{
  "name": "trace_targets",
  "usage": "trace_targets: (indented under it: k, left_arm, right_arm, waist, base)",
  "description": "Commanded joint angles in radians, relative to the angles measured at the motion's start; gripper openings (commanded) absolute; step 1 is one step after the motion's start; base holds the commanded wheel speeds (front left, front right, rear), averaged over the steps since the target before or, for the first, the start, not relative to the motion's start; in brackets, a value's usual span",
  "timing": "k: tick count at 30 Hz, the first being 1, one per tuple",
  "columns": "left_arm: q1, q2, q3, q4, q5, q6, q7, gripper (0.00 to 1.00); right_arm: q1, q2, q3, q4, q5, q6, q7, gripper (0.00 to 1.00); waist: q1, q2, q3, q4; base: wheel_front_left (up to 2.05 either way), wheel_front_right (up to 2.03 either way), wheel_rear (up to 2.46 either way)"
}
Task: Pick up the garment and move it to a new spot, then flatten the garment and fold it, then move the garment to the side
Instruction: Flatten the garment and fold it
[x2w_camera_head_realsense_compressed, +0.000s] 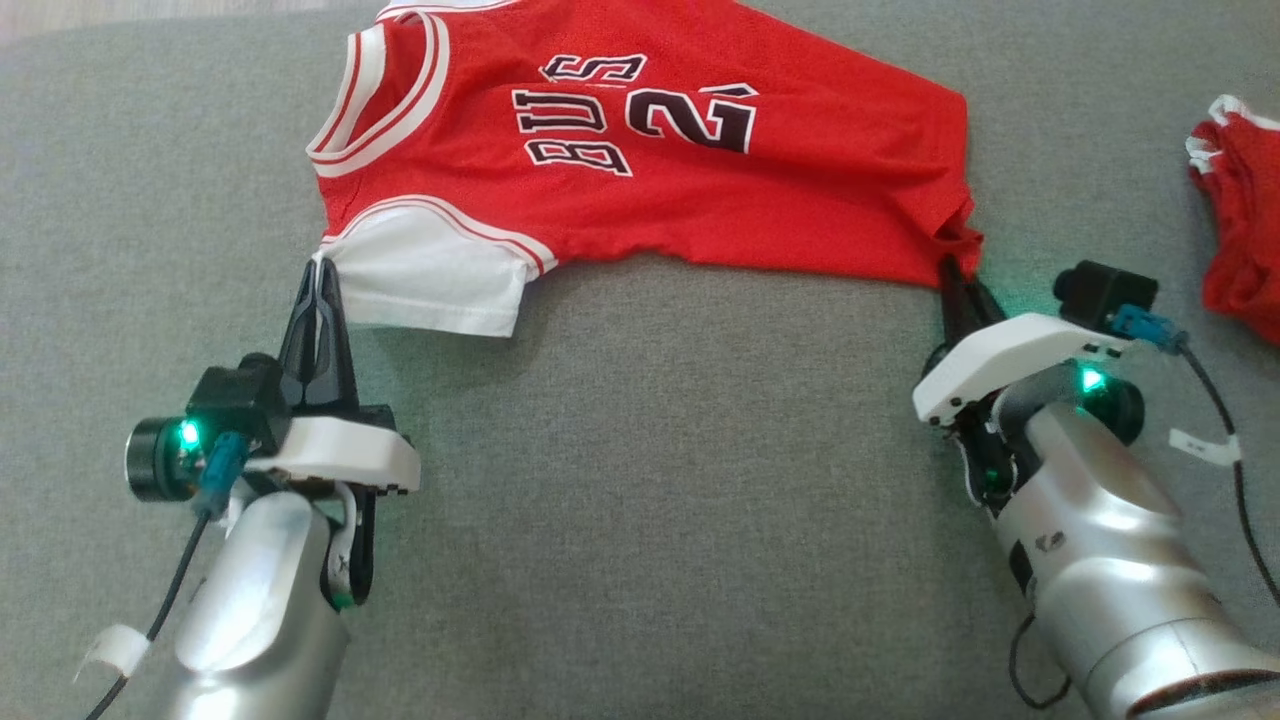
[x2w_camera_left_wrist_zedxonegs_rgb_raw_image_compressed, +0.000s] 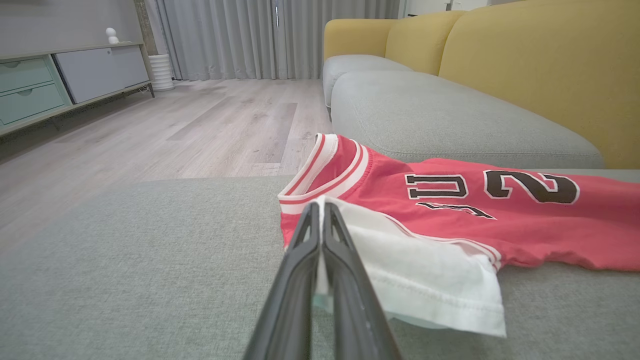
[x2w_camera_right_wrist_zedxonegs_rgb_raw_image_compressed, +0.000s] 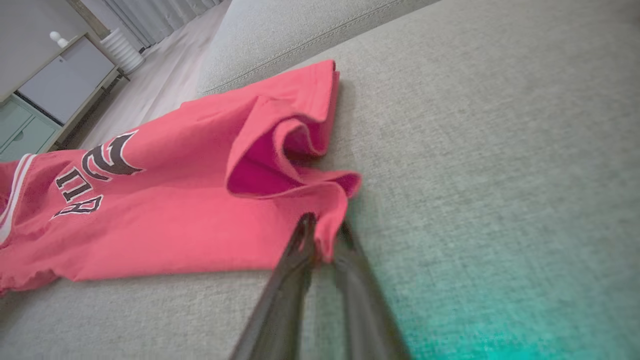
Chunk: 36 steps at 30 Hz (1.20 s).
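Pinches the white sleeve (x2w_camera_head_realsense_compressed: 430, 280) of the red jersey (x2w_camera_head_realsense_compressed: 820, 190) with the left gripper (x2w_camera_head_realsense_compressed: 320, 268), fingers pressed tight together on the cloth, at centre-left of the head view. Nips the jersey's bunched hem corner with the right gripper (x2w_camera_head_realsense_compressed: 957, 270) at centre-right, dark fingers closed on either side of the fabric. Leaves the jersey spread print-side up across the upper middle of the frame, on the grey cushion (x2w_camera_head_realsense_compressed: 640, 450). Shows a second red garment (x2w_camera_head_realsense_compressed: 1240, 230) at the right edge, apart from the jersey.
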<state>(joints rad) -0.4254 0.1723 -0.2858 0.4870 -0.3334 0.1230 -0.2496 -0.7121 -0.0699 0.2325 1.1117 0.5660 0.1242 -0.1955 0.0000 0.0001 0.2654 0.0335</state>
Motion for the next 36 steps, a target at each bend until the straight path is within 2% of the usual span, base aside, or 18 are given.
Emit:
trace_targets:
  k: [1, 6, 11, 19, 23, 27, 30, 36]
  left_arm:
    - [-0.038, 0.021, 0.037, -0.022, 0.008, 0.001, -0.012, 0.00]
    - [-0.039, 0.026, 0.067, -0.038, -0.014, -0.005, -0.012, 0.00]
    - [-0.039, 0.026, 0.122, -0.132, -0.052, -0.041, -0.012, 0.00]
    - [-0.090, 0.014, 0.239, -0.418, -0.093, -0.105, -0.012, 0.00]
    - [-0.129, 0.014, 0.278, -0.572, -0.100, -0.121, -0.012, 0.00]
    - [-0.157, 0.026, 0.304, -0.707, -0.116, -0.113, 0.005, 0.00]
    - [-0.170, 0.038, 0.312, -0.813, -0.128, -0.094, 0.066, 0.00]
    - [-0.195, 0.054, 0.336, -0.945, -0.153, -0.023, 0.219, 0.00]
  right_arm:
    - [-0.004, 0.020, 0.032, -0.014, 0.015, 0.007, -0.011, 0.00]
    - [-0.007, 0.020, 0.078, -0.063, 0.060, 0.007, -0.048, 0.00]
    - [0.001, 0.020, 0.102, -0.187, 0.079, 0.007, -0.064, 0.00]
    - [0.027, -0.043, 0.061, -0.549, 0.011, 0.007, -0.066, 0.00]
    - [0.031, -0.087, 0.059, -0.722, -0.009, 0.007, -0.066, 0.00]
    - [0.038, -0.135, 0.046, -0.881, -0.026, 0.007, -0.021, 0.00]
    - [0.054, -0.158, 0.011, -1.013, -0.035, 0.007, 0.043, 0.00]
    - [0.118, -0.132, -0.099, -1.239, -0.063, 0.007, 0.212, 0.00]
  waist:
    - [0.0000, -0.0001, -0.002, -0.002]
    - [0.0000, -0.0001, -0.021, -0.017]
    - [0.0000, -0.0001, -0.057, -0.038]
    - [0.0000, -0.0001, -0.145, -0.073]
    - [0.0000, -0.0001, -0.205, -0.096]
    - [0.0000, -0.0001, -0.260, -0.119]
    - [0.0000, -0.0001, -0.278, -0.131]
    - [0.0000, -0.0001, -0.266, -0.136]
  base:
    - [0.00, 0.00, 0.00]
    - [0.00, 0.00, 0.00]
    - [0.00, 0.00, 0.00]
    - [0.00, 0.00, 0.00]
    - [0.00, 0.00, 0.00]
    - [0.00, 0.00, 0.00]
    - [0.00, 0.00, 0.00]
    - [0.00, 0.00, 0.00]
